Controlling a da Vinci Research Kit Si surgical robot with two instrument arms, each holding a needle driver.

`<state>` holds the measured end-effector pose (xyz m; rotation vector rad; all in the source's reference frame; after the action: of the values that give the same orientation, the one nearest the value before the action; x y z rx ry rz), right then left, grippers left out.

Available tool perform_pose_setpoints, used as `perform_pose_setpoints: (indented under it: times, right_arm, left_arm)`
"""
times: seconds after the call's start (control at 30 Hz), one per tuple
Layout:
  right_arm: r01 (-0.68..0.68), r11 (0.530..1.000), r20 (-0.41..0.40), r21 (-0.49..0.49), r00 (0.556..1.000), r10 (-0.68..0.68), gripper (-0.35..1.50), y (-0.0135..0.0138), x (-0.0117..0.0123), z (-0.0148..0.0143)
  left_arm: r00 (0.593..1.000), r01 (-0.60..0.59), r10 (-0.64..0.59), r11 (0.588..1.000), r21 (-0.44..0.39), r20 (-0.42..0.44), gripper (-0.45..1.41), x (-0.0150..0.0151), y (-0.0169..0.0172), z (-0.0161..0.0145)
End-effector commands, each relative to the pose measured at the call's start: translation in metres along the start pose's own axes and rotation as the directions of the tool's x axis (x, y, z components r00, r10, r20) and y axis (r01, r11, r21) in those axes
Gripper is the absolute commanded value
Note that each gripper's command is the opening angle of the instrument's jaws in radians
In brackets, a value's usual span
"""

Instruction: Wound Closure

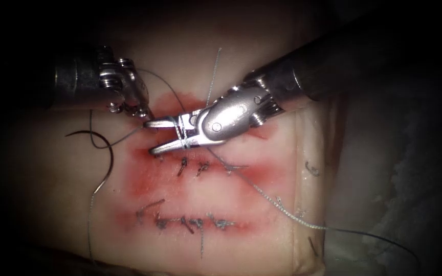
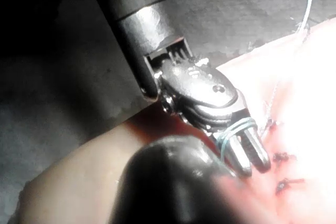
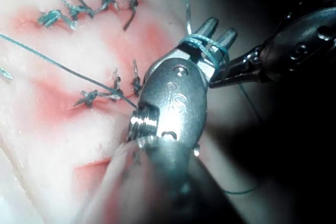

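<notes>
Endoscope view: pale pork-belly tissue (image 1: 282,168) with three red-stained lines, and both silver tools meet over the top one.
Right pincer (image 1: 155,136): spread wide, two slim jaws pointing left over the uppermost red cut (image 1: 172,102), nothing between the tips.
Thread on right tool: thin blue-grey suture thread (image 1: 262,197) is looped twice around the base of those jaws; right wrist view shows the coils (image 3: 206,43) snug just behind the tips.
Left pincer (image 1: 141,113): short steel jaws pinched together, tip touching the upper jaw of the right tool; it seems to grip the thread there, though the strand itself is too fine to be sure.
Left wrist view: right tool's jaws (image 2: 251,153) with the blue loops (image 2: 236,128) around them, just above the stitched tissue.
Needle: dark curved steel needle (image 1: 103,145) lies free on the tissue, left of the cut, held by neither tool and not driven in.
Thread run: from the needle's tail a strand drops down the tissue; another crosses right of the cut past the finished stitches.
Stitches: dark knotted stitches (image 1: 193,166) below the cut, a second row (image 1: 190,222) lower still.
</notes>
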<state>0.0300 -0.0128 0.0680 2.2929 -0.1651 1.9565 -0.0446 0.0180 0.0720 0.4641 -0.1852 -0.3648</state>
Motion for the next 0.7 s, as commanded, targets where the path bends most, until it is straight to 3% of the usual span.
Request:
perform_pose_setpoints:
  times: [0.03,0.13,0.27,0.7]
  right_arm:
    - [-0.003,1.000,0.001,0.017,1.000,0.003,-0.15,-0.0005,0.0006,0.0005]
    - [-0.026,0.998,0.004,0.052,1.000,0.026,-0.35,-0.0008,0.0009,0.0002]
    - [-0.056,0.997,0.021,0.061,0.998,0.054,-0.35,-0.0010,0.0011,-0.0002]
    - [-0.057,0.950,-0.011,0.306,0.998,0.064,-0.35,-0.0024,0.0022,-0.0008]
  left_arm:
    - [1.000,0.004,-0.004,1.000,-0.001,0.005,-0.45,-0.0009,0.0004,0.0000]
    - [1.000,0.017,-0.017,1.000,0.000,0.008,-0.45,-0.0010,0.0003,-0.0001]
    - [0.999,0.029,-0.029,1.000,0.010,0.014,-0.45,-0.0008,0.0001,0.0001]
    - [0.988,0.145,-0.148,0.988,0.062,0.053,-0.45,-0.0007,-0.0012,0.0014]
